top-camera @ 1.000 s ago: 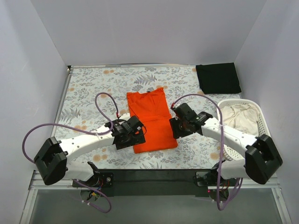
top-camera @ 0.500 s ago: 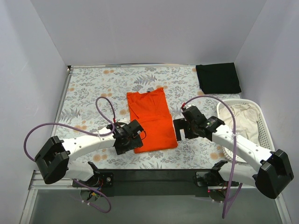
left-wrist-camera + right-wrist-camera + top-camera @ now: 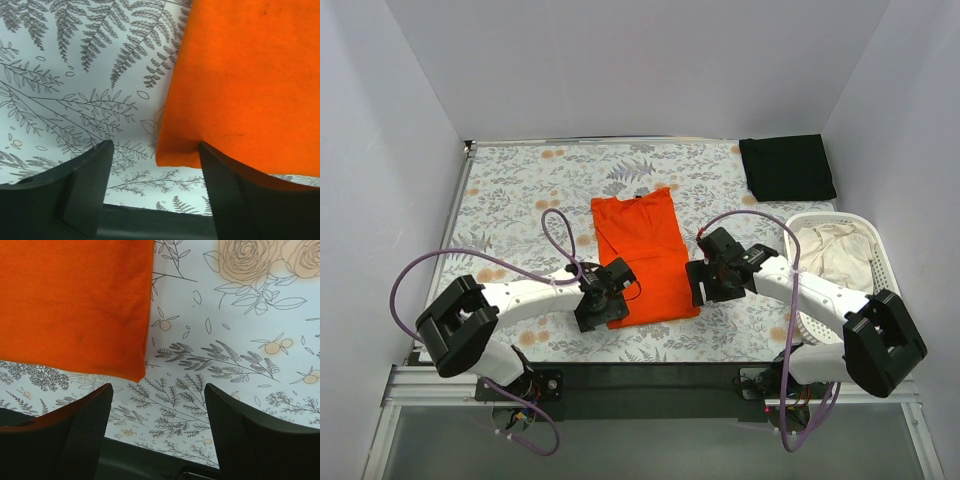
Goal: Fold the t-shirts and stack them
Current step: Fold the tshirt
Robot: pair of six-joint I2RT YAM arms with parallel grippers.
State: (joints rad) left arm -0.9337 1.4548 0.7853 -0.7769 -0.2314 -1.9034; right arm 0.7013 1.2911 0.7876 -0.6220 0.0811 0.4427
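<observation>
- Judged mid-fold on the orange t-shirt (image 3: 642,262): lies flat at the middle of the tabletop (image 3: 520,190), sides tucked in to form a long narrow rectangle, collar at the far end, hem toward the arms.
- Left pincer (image 3: 604,306) low at the near left corner of that hem: jaws wide, the corner of the fabric between the two fingers, nothing gripped.
- Right pincer (image 3: 706,281) low at the near right corner: jaws likewise wide, the corner just inside the gap, nothing gripped.
- Next move, as a guess: lower, pinch both corners through all layers, lift and carry the hem toward the collar to halve the length. Calls for even timing on both sides to keep the edge straight.
- Black t-shirt (image 3: 787,167) at the far right corner, well apart, folded to a flat square; looks like the base for the stack.
- Orange fabric: matte, soft knit, slightly fuzzy, with clean folded edges.
- Tabletop cover: pale and smooth, printed with grey ferns and peach roses.
- White slatted plastic basket (image 3: 868,232) at the right edge, rounded corners, crumpled cream cloth (image 3: 830,250) inside.
- Pincer fingers: black, rigid, finely textured on the inner faces.
</observation>
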